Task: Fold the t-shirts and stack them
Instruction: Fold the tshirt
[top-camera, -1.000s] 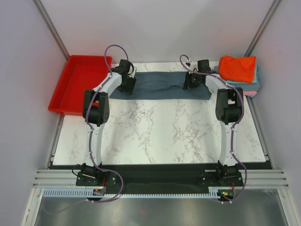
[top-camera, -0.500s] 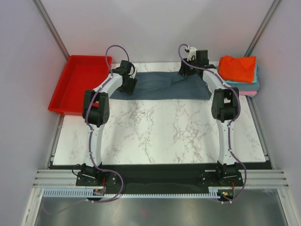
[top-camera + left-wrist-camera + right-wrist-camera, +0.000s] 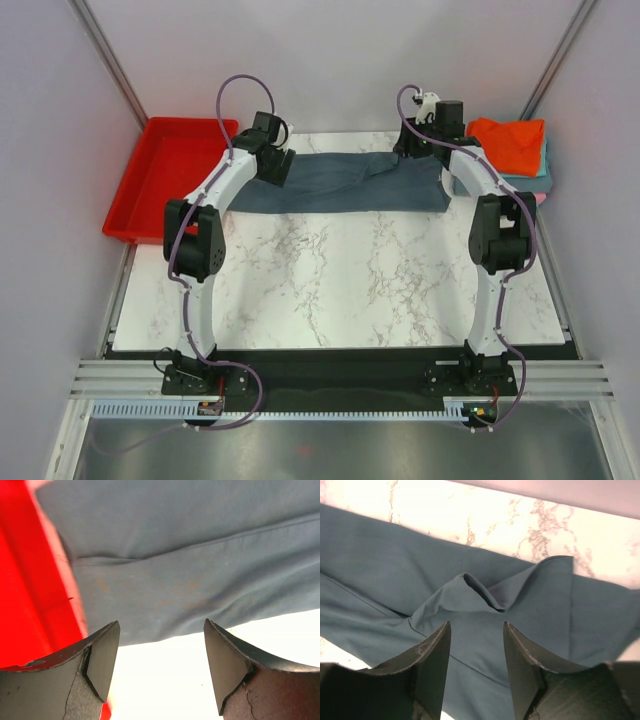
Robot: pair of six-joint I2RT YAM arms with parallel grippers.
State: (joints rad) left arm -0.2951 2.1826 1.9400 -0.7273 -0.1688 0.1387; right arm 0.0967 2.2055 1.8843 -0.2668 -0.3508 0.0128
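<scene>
The slate-blue shirt [image 3: 340,182] lies as a long folded band along the table's [image 3: 340,290] far edge, puckered near its right end. Left gripper [image 3: 160,625] and right gripper [image 3: 476,624] hang above its ends, jaws apart and empty.

L arm [image 3: 197,300] & R arm [image 3: 484,300]: slim white link shells w/ chunky black joint housings, each on a black base [image 3: 185,375] bolted at the tabletop's [image 3: 330,280] near edge. A thin purple cable [image 3: 220,105] runs along each arm, base to wrist. Fingers [image 3: 102,660] are matte dark-grey wedge pads w/ fine cracks near the roots.
</scene>
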